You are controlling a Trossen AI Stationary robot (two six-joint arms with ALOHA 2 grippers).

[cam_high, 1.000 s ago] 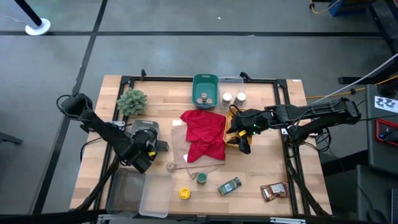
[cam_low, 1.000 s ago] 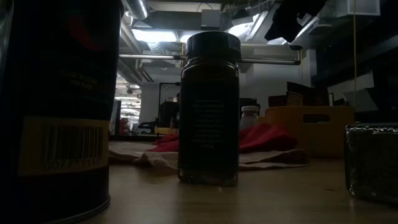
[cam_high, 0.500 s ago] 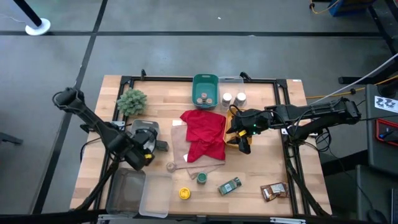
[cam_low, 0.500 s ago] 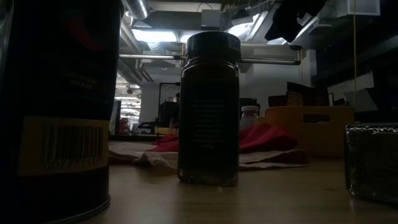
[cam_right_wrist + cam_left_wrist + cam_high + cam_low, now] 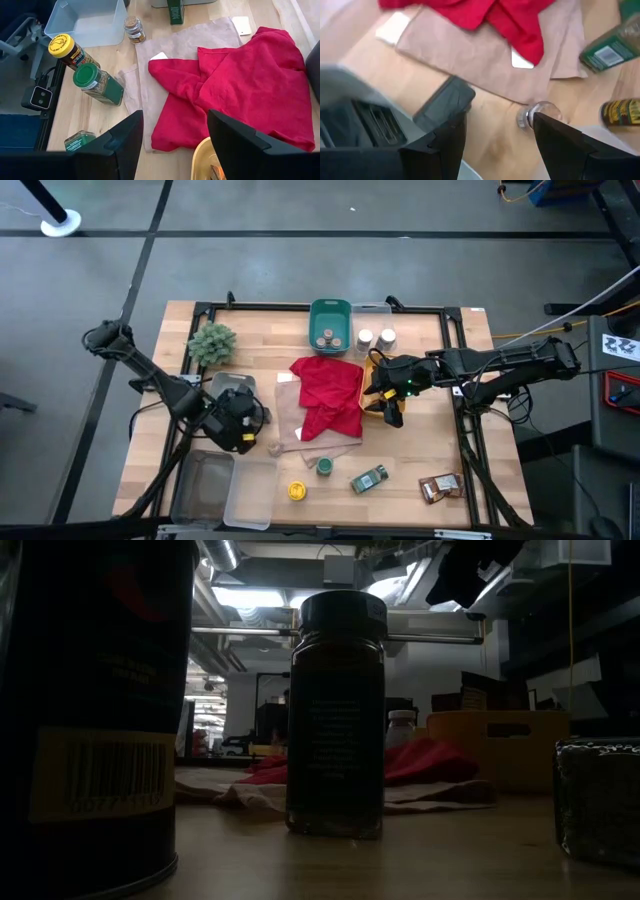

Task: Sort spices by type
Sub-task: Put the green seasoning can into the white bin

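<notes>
While a small tan-lidded jar point(image 5: 274, 448) stands on the wood just off the near left corner of the beige cloth point(image 5: 300, 420), the left gripper point(image 5: 495, 137) hangs close over it with fingers partly open. The right gripper point(image 5: 172, 145), also partly open, waits over the yellow bin point(image 5: 372, 385) beside the red cloth point(image 5: 328, 395).

Dim backlit low view, blurred wrist

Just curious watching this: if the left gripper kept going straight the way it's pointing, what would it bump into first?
Most likely the small tan-lidded jar, which lies just ahead of the left gripper, between its open jaws. The beige cloth is beyond it. Depth is hard to judge.
</notes>
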